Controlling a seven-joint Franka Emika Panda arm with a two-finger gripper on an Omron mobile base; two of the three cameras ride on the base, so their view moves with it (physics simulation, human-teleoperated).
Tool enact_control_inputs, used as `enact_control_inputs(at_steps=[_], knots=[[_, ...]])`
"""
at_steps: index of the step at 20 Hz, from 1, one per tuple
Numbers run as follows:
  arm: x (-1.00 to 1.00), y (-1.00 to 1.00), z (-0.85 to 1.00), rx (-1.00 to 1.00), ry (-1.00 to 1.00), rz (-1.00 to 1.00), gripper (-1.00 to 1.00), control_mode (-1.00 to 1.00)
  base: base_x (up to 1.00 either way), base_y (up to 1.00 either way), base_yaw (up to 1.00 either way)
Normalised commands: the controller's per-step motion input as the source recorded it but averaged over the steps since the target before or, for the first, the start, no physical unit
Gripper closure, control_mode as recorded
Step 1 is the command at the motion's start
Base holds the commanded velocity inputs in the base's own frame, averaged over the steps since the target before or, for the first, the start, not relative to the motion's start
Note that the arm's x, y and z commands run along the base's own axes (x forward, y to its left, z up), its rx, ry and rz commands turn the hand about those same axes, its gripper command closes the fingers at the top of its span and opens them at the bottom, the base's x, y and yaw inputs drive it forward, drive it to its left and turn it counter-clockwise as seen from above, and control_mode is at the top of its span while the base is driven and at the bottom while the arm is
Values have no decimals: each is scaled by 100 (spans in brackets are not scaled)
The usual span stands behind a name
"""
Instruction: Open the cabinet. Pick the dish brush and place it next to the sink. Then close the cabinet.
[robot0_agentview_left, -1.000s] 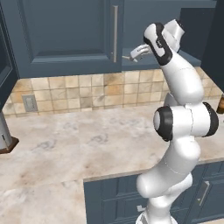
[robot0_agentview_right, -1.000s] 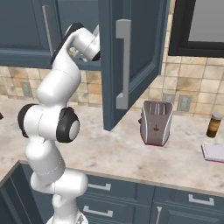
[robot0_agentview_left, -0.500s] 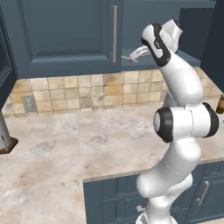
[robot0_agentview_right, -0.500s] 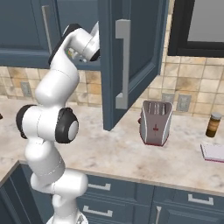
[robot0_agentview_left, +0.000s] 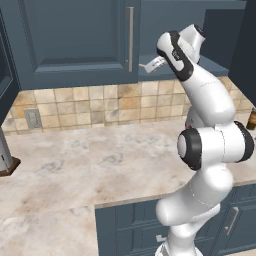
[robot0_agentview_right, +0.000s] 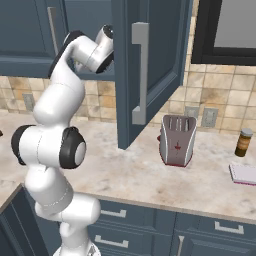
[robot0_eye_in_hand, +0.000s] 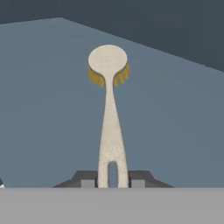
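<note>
Dish brush (robot0_eye_in_hand: 109, 127) lies on the cabinet (robot0_agentview_right: 150, 65) shelf, round head with yellow bristles pointing away; we see the gripper (robot0_eye_in_hand: 113, 178) closed on the looped end of its cream handle; right cabinet door hangs open above the toaster (robot0_agentview_right: 176, 140).

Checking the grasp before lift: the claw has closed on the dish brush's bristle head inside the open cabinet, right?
Not quite. The hand view shows the claw closed on the handle end of the dish brush; the bristle head points away. The cabinet is open.
</note>
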Motion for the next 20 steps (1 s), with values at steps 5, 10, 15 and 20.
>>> enact_control_inputs(at_steps=[5, 10, 15, 20], knots=[[-91, 11, -4, 0, -17, 0, 100, -100, 0, 0, 0], [-100, 0, 0, 0, -17, -1, 100, -100, 0, 0, 0], [-100, 0, 0, -5, -3, -12, 100, -100, 0, 0, 0], [-100, -8, 8, -1, 0, -18, 100, -100, 0, 0, 0]])
